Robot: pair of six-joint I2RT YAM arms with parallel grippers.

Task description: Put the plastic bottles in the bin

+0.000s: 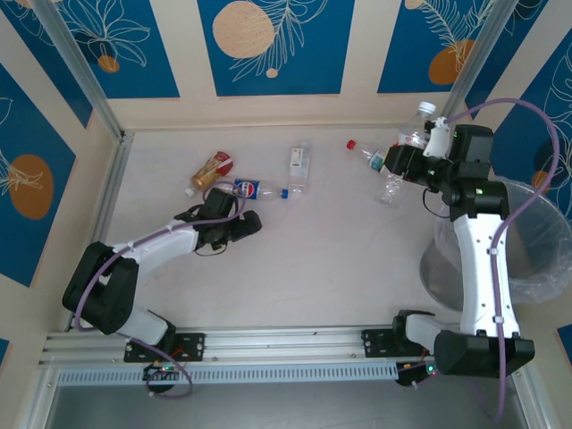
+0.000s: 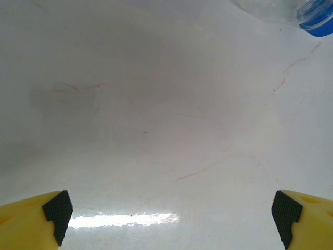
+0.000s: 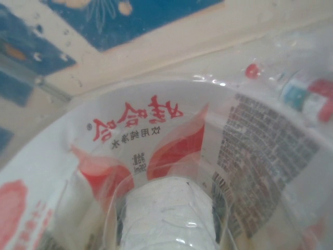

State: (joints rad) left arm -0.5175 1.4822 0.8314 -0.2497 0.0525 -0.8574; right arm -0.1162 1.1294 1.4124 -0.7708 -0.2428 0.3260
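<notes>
The right gripper (image 1: 416, 150) is closed around a clear, red-labelled bottle (image 3: 156, 151) at the far right, near the bin (image 1: 543, 268). The left gripper (image 2: 171, 216) is spread wide over bare worktop (image 2: 156, 104), holding nothing.

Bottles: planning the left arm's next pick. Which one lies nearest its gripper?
The blue-labelled bottle with the blue cap, just beyond the left gripper; the brown-orange bottle lies farther off.

A white-capped bottle (image 1: 418, 128) is gripped by the right gripper (image 1: 409, 154) at two o'clock, the bin (image 1: 440, 268) at four.
</notes>
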